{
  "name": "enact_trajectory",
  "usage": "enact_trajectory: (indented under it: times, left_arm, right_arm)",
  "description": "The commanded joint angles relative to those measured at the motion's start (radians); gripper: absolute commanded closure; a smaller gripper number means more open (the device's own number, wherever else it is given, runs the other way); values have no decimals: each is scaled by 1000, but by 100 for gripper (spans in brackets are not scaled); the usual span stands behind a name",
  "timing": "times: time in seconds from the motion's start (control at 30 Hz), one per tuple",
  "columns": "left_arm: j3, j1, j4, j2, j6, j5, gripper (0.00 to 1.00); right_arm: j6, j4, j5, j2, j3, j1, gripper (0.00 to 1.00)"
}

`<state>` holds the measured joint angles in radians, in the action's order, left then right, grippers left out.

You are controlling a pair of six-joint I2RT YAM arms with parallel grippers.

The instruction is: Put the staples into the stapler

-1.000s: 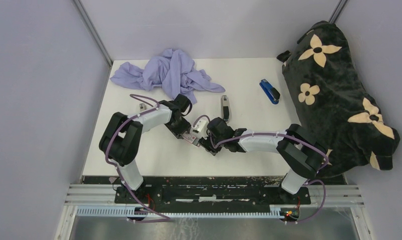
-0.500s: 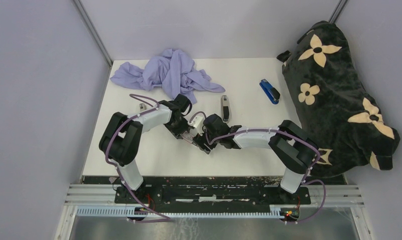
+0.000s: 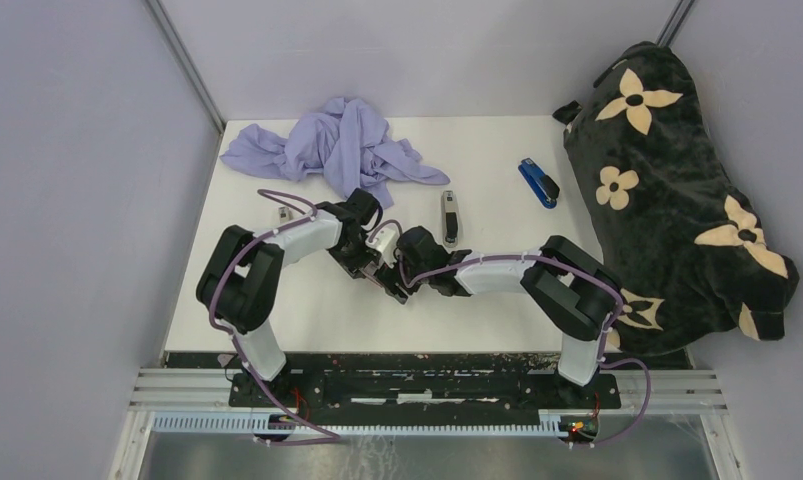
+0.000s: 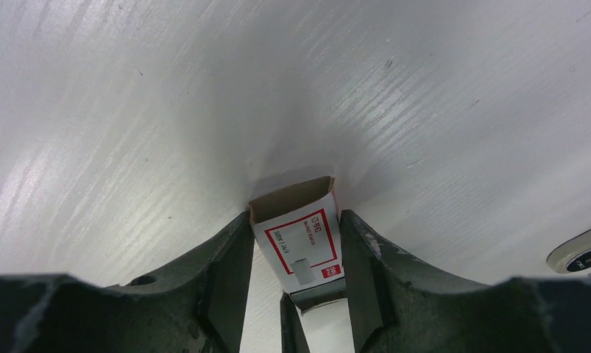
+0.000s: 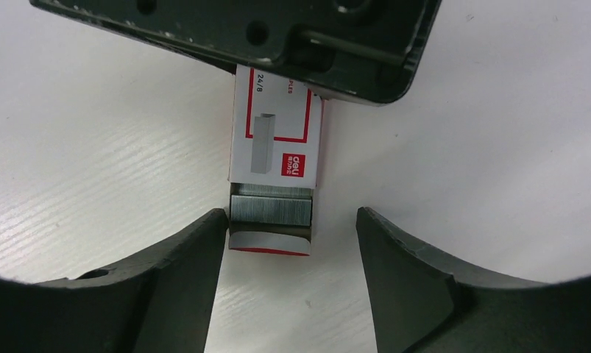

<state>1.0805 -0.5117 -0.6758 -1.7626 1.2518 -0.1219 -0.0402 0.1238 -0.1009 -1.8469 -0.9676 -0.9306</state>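
Observation:
The red-and-white staple box [image 4: 299, 235] lies on the white table, and my left gripper [image 4: 296, 220] is shut on its sleeve. In the right wrist view the sleeve [image 5: 277, 140] sticks out from under the left gripper's fingers [image 5: 277, 37]. Its grey tray is slid partly out, showing silvery staples [image 5: 270, 209]. My right gripper [image 5: 290, 215] is open around the tray's end. Its left finger is against the tray and its right finger is well apart. In the top view both grippers meet at the box [image 3: 382, 268]. A black-and-silver stapler [image 3: 449, 217] lies just behind them.
A blue stapler [image 3: 539, 182] lies at the back right. A crumpled purple cloth [image 3: 337, 150] is at the back left. A black flowered bag [image 3: 677, 190] fills the right side. A small white object [image 3: 280, 215] lies just behind the left forearm.
My right arm has moved left, bringing its open gripper up to the box held by the left gripper. The left gripper and box have stayed in place.

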Motion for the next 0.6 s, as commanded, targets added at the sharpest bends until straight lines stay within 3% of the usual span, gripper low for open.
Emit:
enact_trajectory:
  times: [0.0,0.57]
  left_arm:
    - [-42,7,-13,-11,32,-22,46]
    - [-50,13,-19,11,44,-48,51]
  right_arm:
    - [40,-24,-9,-56,-10,-16,30]
    - [25,-109,5,10,34,-23,49]
